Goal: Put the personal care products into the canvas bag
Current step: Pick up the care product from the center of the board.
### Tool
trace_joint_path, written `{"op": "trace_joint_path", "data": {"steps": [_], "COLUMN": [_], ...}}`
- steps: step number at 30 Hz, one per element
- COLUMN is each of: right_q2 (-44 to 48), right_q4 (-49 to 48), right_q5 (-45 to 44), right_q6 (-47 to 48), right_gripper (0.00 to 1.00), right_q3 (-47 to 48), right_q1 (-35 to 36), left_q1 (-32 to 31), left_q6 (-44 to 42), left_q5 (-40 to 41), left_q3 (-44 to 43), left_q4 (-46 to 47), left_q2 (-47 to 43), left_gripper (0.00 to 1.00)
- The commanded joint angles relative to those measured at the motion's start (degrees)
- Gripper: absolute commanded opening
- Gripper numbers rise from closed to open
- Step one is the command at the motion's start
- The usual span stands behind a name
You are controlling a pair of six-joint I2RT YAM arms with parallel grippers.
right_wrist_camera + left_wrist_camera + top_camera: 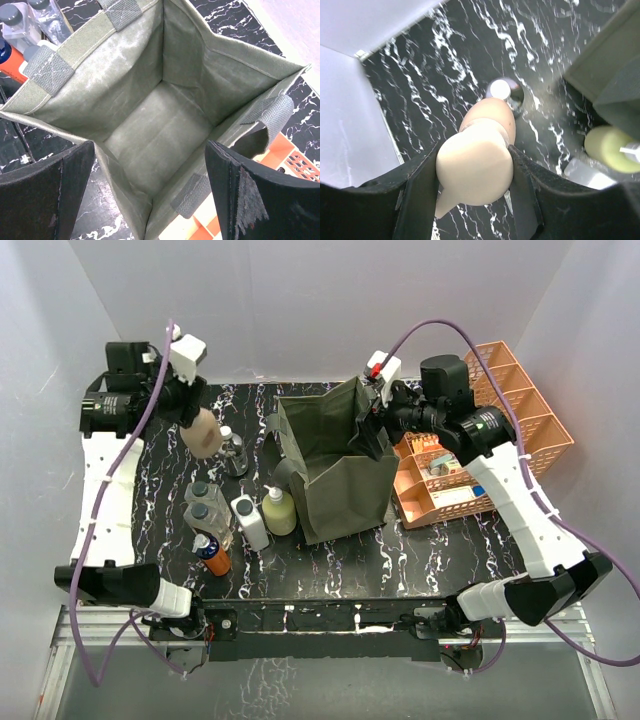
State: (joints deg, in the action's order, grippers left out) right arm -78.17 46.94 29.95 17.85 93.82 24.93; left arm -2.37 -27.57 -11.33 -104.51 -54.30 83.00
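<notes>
My left gripper (190, 412) is shut on a tan bottle (204, 433) and holds it above the table at the back left. In the left wrist view the bottle's beige cap (475, 167) is clamped between both fingers (420, 195) of the left gripper (475, 177). The olive canvas bag (345, 495) stands open mid-table, and its inside (125, 75) is bare. My right gripper (376, 432) hovers open over the bag's right rim, with its jaws wide apart (150, 192). Several bottles stand left of the bag: clear ones with black caps (204, 508), a white one (248, 521), a pale yellow one (279, 511) and an orange one (214, 554).
A small clear bottle (234, 452) stands below the lifted one, and its shiny top (502, 91) shows in the left wrist view. An orange lattice tray organizer (520, 405) with small items (440, 480) sits right of the bag. White walls close in the back and both sides.
</notes>
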Motion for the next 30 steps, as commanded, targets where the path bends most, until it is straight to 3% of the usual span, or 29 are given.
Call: {"op": "trace_joint_path", "data": {"steps": [1,6,13,19,30], "right_q2": [3.00,3.04,2.16,1.50,1.91], "right_q4": [-2.62,-2.73,-2.66,-2.56,-2.54], "right_q5": [0.25,0.31,-0.05,-0.06,0.80], "right_q6": [-0.36,-0.57,-0.66,-0.65,-0.71], "right_gripper": [0.96,0.96,0.96,0.96,0.96], "right_q3": [-1.05,-1.21,-0.88,-0.72,-1.52], "right_q1": [-1.35,-2.69,-4.32,-5.72,-9.50], "left_q1": [-0.12,-0.10,-0.19,-0.31,-3.16], "left_q6": [7.20,12.58,21.45,28.88,39.06], "left_q5": [1.40,-0.58,-11.46,-16.42,-25.47], "left_q3": [-7.97,-16.49,-33.22,-34.86,-38.63], "left_q4": [7.16,9.76,8.55,16.79,23.57], "left_q2": [-6.37,-5.03,5.12,6.11,10.06], "left_gripper": [0.00,0.00,0.00,0.00,0.00]}}
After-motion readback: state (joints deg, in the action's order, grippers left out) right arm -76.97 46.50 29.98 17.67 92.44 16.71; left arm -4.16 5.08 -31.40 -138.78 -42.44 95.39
